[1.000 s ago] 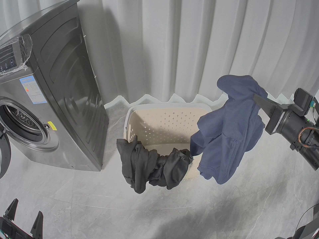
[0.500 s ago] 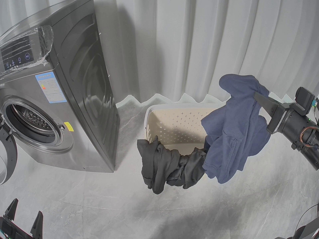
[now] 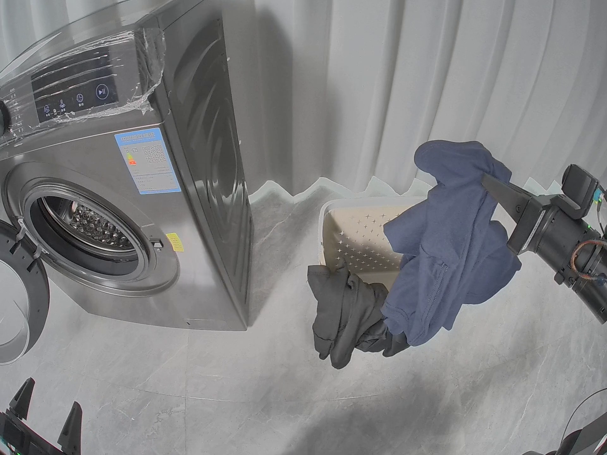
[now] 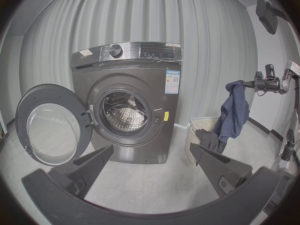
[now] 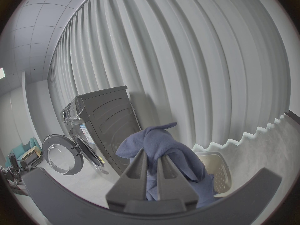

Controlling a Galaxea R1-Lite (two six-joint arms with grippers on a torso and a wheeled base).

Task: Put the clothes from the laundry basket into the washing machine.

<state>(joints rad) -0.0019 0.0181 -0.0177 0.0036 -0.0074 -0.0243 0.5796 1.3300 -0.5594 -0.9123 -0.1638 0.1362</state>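
Two hands. Right hand (image 3: 488, 183) has its fingers pressed together, pinching the blue garment (image 3: 442, 254), which hangs in the air over the laundry basket (image 3: 354, 235). A dark garment (image 3: 344, 317) is draped over the basket's front rim. Left hand (image 3: 49, 398) is spread and holds nothing, well above the floor. The washing machine (image 3: 126, 191) has its door (image 3: 19, 304) open.

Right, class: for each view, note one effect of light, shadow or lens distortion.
Head view: the washing machine casts a soft shadow on the curtain behind it, and the plastic film over its panel catches glare. Left wrist view: curtain folds bow outward, corners go dark. Right wrist view: same bowing; the right tool, shut on the blue garment, looms large.
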